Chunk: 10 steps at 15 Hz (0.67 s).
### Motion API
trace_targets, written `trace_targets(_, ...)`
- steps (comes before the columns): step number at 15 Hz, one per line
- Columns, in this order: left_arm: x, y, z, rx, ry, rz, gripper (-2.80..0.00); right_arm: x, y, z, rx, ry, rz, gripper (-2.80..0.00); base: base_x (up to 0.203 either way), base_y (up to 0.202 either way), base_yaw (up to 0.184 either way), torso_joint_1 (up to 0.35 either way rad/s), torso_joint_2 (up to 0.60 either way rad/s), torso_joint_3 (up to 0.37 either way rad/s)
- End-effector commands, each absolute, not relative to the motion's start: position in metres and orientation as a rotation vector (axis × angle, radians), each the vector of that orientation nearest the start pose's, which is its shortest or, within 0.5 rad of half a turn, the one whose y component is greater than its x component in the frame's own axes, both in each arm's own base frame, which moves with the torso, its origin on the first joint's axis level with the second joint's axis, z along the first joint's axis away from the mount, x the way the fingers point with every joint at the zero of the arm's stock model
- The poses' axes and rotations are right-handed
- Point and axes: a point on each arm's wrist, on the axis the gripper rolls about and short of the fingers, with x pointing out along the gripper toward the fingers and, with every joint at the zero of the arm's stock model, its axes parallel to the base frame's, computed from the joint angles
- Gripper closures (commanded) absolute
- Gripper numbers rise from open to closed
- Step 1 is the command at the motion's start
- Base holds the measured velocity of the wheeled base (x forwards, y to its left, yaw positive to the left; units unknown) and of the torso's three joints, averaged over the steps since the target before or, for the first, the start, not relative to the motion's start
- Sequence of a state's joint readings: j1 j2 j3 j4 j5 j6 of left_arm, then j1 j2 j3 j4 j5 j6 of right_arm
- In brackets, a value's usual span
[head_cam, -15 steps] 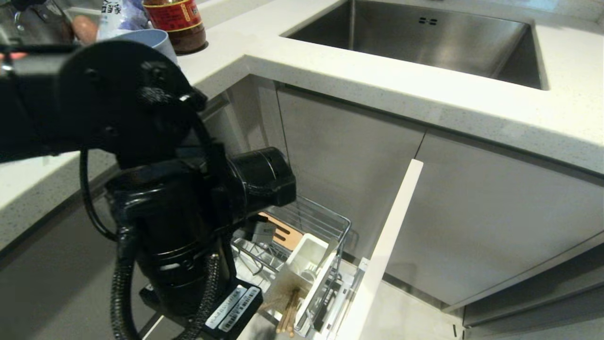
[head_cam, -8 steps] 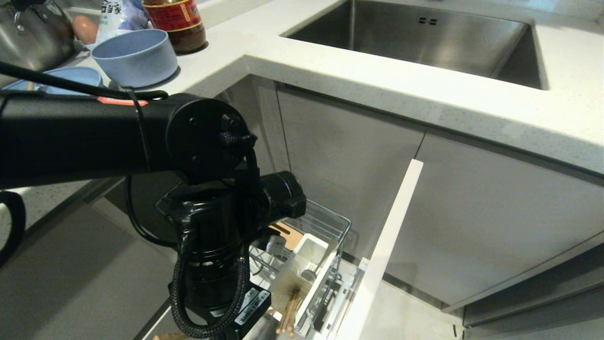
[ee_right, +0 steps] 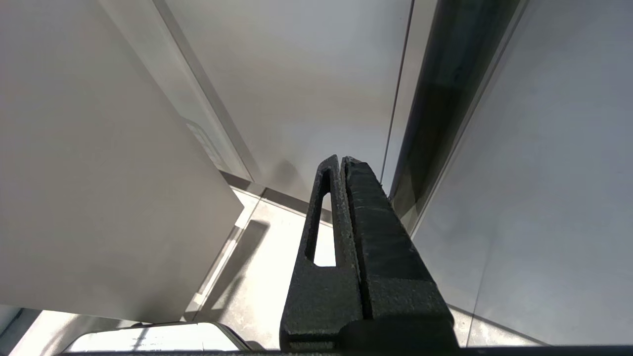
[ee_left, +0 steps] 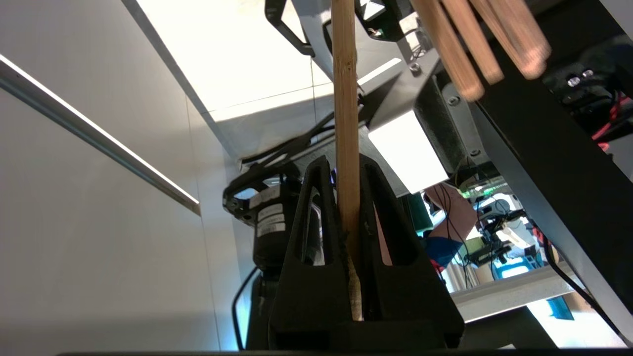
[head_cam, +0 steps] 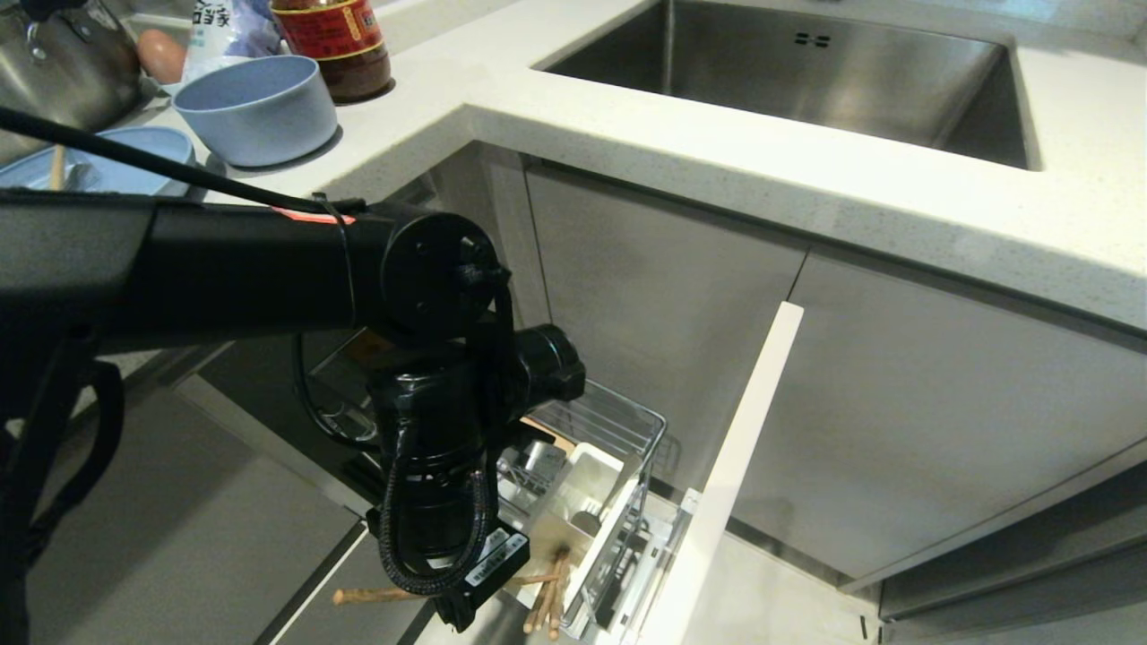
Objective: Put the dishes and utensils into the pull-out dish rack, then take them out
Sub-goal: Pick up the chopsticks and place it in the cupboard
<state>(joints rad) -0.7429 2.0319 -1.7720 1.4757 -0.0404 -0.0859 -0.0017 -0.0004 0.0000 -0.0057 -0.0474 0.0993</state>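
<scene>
The left claw (ee_left: 346,198) is pinched narrow on a single wooden chopstick (ee_left: 345,99), the stick running straight out between the two black fingers (ee_left: 316,217). In the head view the left arm reaches down over the pull-out dish rack (head_cam: 618,421), which stands drawn out from the cabinet at about 6 o'clock of the sink (head_cam: 806,81). The held chopstick (head_cam: 376,595) lies nearly level below the wrist, its free end pointing toward 9 o'clock.

More chopsticks (head_cam: 548,602) stand bunched at the near end of the rack, just at 7 o'clock of the white utensil cup (head_cam: 587,479); the wrist view shows their blunt ends (ee_left: 487,44) close beside the held one. The pale blue bowl (head_cam: 255,107) sits on the surface at 10 o'clock of the rack, and the pale blue plate (head_cam: 148,152) lies just at 9 o'clock of the bowl, partly hidden by the arm. A steel pot (head_cam: 54,63) and a brown jar (head_cam: 336,45) stand behind them.

This looks like the loading part of the task: one chopstick is being brought to join the others, while the dishes wait on the surface. The next move calls for tipping the stick from level toward upright, lining its tip with the bunch, and only then parting the fingers.

The right claw (ee_right: 342,163) hangs parked beside the cabinet fronts, its fingers pressed together on nothing.
</scene>
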Motion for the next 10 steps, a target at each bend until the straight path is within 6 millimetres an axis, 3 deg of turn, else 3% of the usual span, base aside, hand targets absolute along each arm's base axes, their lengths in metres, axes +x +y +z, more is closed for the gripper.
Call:
trace_targets(1,0.232,-0.211,0.185,0.556,1.713,-0.488,0.0,-0.023,-0.001,0.076,0.1,-0.013,-0.049,0.0,0.0,0.0,0.0,0.0,0.0,0.0)
trace_targets(10,0.249,-0.218,0.169,0.541,1.734,-0.472,0.0,-0.023,-0.001,0.076,0.1,-0.013,-0.049,0.0,0.0,0.0,0.0,0.0,0.0,0.0)
